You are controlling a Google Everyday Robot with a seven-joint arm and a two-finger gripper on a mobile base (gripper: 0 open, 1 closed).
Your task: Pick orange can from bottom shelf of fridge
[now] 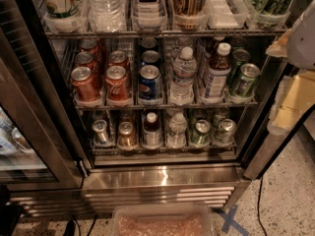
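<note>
The fridge point(162, 177) stands open in front of me, with a stainless steel base. On the bottom shelf point(162, 148) the orange can point(127, 134) stands upright in the second lane from the left. It has an orange-brown body and a silver lid. A silver-grey can point(101, 131) is on its left and a dark bottle with a white cap point(151, 128) on its right. My gripper is partly in view. A pale rounded part point(302, 31) at the top right edge belongs to it.
Further right on the bottom shelf are a water bottle point(177, 130) and two green cans point(200, 132). The rack above holds red cans point(117, 81), blue cans point(150, 81) and bottles. A translucent bin point(162, 222) sits on the floor in front. The door frame point(37, 127) stands at left.
</note>
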